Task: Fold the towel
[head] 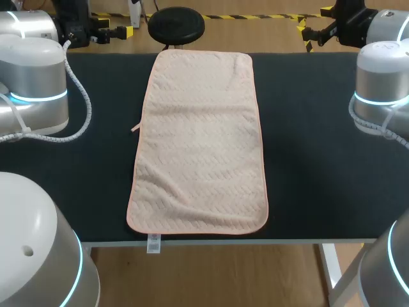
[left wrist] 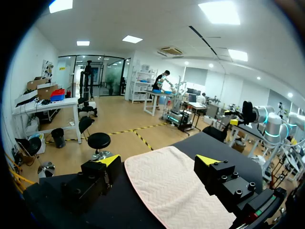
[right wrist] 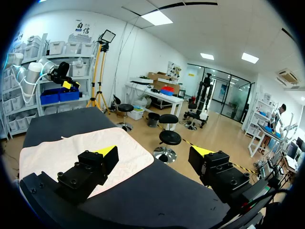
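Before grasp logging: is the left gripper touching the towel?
Apart. Head view shows the left gripper near the far left corner of the table, bare surface between it and the towel.

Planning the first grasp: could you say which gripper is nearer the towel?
Left, slightly: the left gripper hangs near the towel at its far-left corner; the right gripper, farther off its far-right corner.

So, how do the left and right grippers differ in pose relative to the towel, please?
The left gripper faces the towel with cloth ahead between its fingers; the right gripper has bare table there, the towel beside one finger. The left gripper hangs off the towel's far left corner, the right gripper off its far right. Both are open and empty.
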Robot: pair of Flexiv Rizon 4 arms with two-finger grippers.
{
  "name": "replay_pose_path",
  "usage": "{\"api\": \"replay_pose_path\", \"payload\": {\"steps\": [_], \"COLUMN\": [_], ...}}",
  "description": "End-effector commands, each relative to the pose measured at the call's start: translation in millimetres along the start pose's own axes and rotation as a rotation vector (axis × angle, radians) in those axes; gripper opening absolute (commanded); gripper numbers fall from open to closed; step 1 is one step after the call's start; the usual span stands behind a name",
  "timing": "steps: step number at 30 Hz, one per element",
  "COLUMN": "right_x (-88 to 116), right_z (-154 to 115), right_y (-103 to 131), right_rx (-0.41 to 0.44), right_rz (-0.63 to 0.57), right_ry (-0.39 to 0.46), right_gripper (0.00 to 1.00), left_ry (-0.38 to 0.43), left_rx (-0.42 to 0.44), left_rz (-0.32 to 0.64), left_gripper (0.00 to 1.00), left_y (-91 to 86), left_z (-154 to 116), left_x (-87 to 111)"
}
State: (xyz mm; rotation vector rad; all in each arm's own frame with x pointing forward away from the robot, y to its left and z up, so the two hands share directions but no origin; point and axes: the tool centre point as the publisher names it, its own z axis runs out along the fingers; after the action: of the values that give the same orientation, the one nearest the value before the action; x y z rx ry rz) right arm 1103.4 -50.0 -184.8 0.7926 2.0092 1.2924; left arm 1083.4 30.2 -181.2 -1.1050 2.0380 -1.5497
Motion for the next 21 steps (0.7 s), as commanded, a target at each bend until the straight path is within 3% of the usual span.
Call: {"api": "replay_pose_path", "payload": {"steps": [1,10,15,21], "right_x": [0,-1,9,35], "right_z": [0,1,8,16], "right_y": [0,0,1,-7], "right_rx": [0.002,0.005,0.135,0.329], "right_rz": [0.0,-0.015,-0.223,-0.546], "right_ry": [0.001,0.005,0.09,0.319], "right_gripper": [1.0,1.0,1.0,1.0], "left_ry": [-0.003,0.0,0.0,0.067], "left_rx": [0.004,-0.013,-0.178,-0.398], "left_rz": [0.001,0.019,0.255,0.587], "left_gripper": [1.0,1.0,1.0,1.0], "left_y": [1.0,3.6,12.2,26.1], "left_z": [0,0,0,-7], "left_x": [0.5,-2.0,-2.8,1.4]}}
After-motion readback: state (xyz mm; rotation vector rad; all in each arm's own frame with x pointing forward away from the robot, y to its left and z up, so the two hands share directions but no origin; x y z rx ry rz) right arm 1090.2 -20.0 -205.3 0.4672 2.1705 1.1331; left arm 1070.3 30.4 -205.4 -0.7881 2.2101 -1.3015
